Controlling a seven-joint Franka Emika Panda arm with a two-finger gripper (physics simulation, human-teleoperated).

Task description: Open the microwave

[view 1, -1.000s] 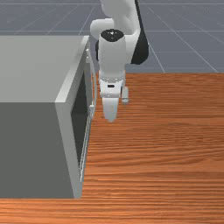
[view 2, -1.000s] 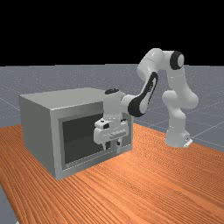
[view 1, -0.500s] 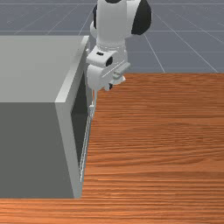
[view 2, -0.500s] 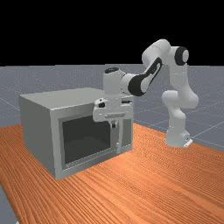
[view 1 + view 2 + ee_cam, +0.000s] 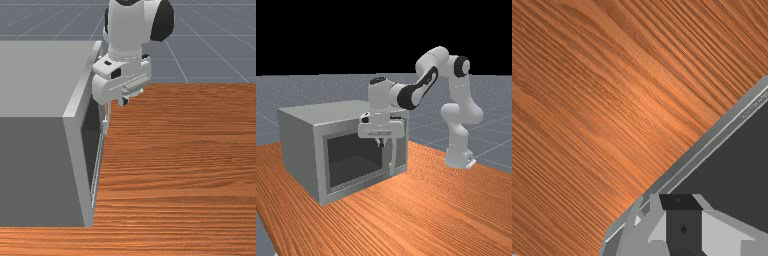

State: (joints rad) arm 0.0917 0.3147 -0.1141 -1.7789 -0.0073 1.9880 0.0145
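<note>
The gripper (image 5: 123,102) is raised at the front of the grey microwave (image 5: 35,80), near the upper part of its handle (image 5: 106,115). In the far view the gripper (image 5: 381,143) points down with its fingertips together and nothing seen between them. The long upright handle (image 5: 393,159) stands just to the far view's right of them; I cannot tell whether they touch it. The microwave's door (image 5: 353,159), with its dark window, is closed. Under the hand, in the wrist view, the gripper (image 5: 683,200) overlaps the dark door window (image 5: 732,175).
The wooden table (image 5: 436,210) extends out from the microwave's front. The microwave's grey top (image 5: 326,111) lies just behind the hand. In the wrist view the door's lower edge (image 5: 697,152) runs slantwise beside the wood.
Over the last second my hand has risen, turned and closed its fingers. In the last half second it has shifted slightly toward the far view's left, away from the handle. The microwave has not moved.
</note>
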